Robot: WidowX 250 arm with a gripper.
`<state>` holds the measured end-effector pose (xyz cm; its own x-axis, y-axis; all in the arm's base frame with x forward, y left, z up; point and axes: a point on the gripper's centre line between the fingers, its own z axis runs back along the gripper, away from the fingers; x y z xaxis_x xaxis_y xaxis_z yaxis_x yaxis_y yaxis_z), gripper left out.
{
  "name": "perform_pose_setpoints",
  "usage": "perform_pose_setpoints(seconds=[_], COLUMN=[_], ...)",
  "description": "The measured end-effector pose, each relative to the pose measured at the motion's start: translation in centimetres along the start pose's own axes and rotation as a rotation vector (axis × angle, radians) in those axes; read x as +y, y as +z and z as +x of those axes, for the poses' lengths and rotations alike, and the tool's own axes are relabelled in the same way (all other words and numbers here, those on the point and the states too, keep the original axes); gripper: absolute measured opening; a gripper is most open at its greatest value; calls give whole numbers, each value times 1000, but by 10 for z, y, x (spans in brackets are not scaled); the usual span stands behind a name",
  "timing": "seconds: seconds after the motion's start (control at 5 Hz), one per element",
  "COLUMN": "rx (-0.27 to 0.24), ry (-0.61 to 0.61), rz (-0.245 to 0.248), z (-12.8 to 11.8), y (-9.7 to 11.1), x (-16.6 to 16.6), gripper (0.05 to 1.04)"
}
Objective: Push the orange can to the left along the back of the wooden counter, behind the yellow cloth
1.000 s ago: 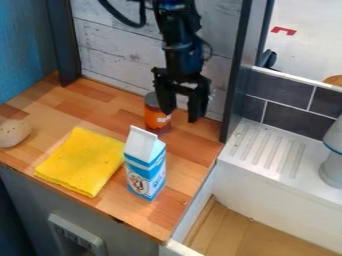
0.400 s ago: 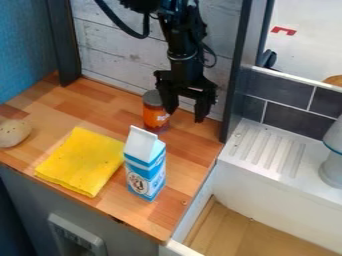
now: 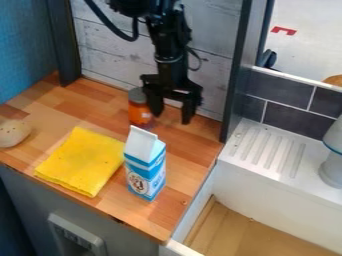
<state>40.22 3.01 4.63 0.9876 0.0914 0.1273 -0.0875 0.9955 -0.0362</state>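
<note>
The black gripper hangs at the back of the wooden counter with its two fingers apart and nothing between them. Its left finger is right beside an orange jar with a dark lid, overlapping the jar's right edge; whether they touch I cannot tell. In front of the gripper a blue and white milk carton stands upright. A folded yellow cloth lies flat to the left of the carton.
A pale round object rests at the counter's left edge. Behind the arm rises a whitewashed plank wall, with a dark post on either side. To the right are a white sink with a ridged ledge and a grey-white object.
The gripper first went slightly right, then back left. The orange jar has shifted left along the back of the counter, with the gripper's left finger beside it.
</note>
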Motion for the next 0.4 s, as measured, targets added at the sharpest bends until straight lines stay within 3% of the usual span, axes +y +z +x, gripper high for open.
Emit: perform_pose_setpoints(seconds=[0.4], rx=[72], ry=[-5], rz=[29], z=[0], y=[4], x=[40], gripper=[998])
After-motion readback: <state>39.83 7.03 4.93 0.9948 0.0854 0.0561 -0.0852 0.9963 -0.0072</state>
